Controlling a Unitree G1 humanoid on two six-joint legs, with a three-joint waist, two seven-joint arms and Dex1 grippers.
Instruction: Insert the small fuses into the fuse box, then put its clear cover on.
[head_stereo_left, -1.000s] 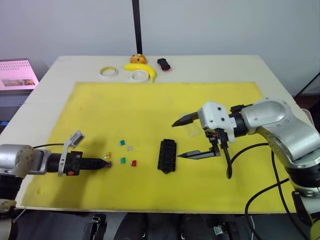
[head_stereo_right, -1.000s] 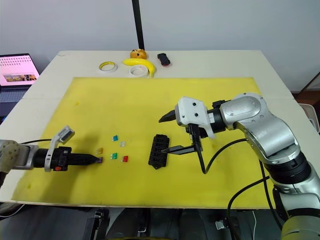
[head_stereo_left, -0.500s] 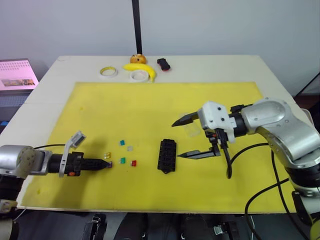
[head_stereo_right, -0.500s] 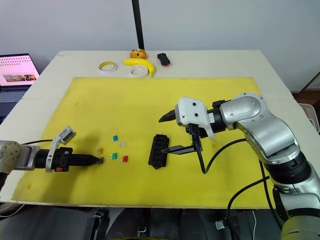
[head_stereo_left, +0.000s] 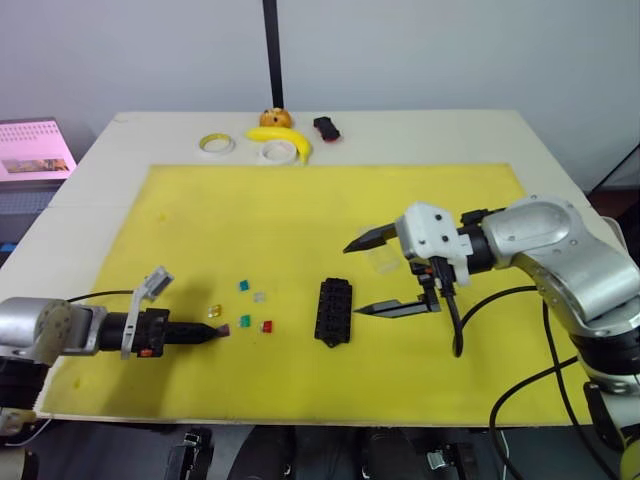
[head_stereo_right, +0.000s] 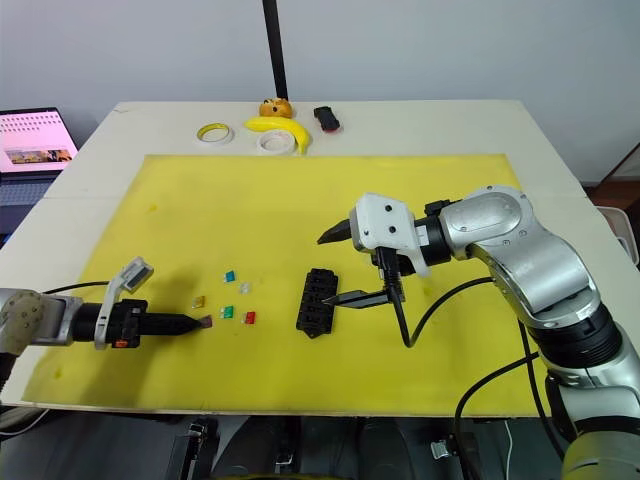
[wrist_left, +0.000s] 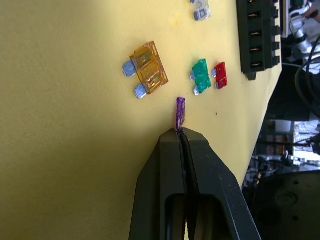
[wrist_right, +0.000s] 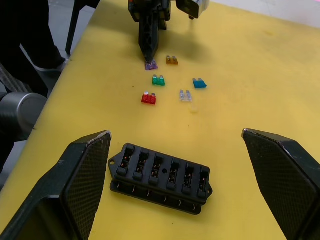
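The black fuse box (head_stereo_left: 334, 311) lies on the yellow mat (head_stereo_left: 330, 210), its slots facing up. To its left the small fuses lie loose: teal (head_stereo_left: 243, 286), grey-clear (head_stereo_left: 260, 297), yellow (head_stereo_left: 214, 312), green (head_stereo_left: 245, 321) and red (head_stereo_left: 267, 326). My left gripper (head_stereo_left: 221, 330) is shut on the purple fuse (wrist_left: 180, 112), pinched at one end just above the mat beside the yellow one. My right gripper (head_stereo_left: 352, 281) hovers open, right of the fuse box and holding nothing. The clear cover (head_stereo_left: 383, 263) lies faintly visible on the mat behind my right gripper.
Along the table's far edge sit two tape rolls (head_stereo_left: 217, 144) (head_stereo_left: 272, 151), a banana (head_stereo_left: 284, 138), a small orange object (head_stereo_left: 276, 117) and a black-red object (head_stereo_left: 327, 128). A laptop (head_stereo_left: 33, 148) stands off the table's left side.
My left arm has drifted slightly toward the near edge and a bit right, with the purple fuse pinched in its tips. The right arm has not moved.
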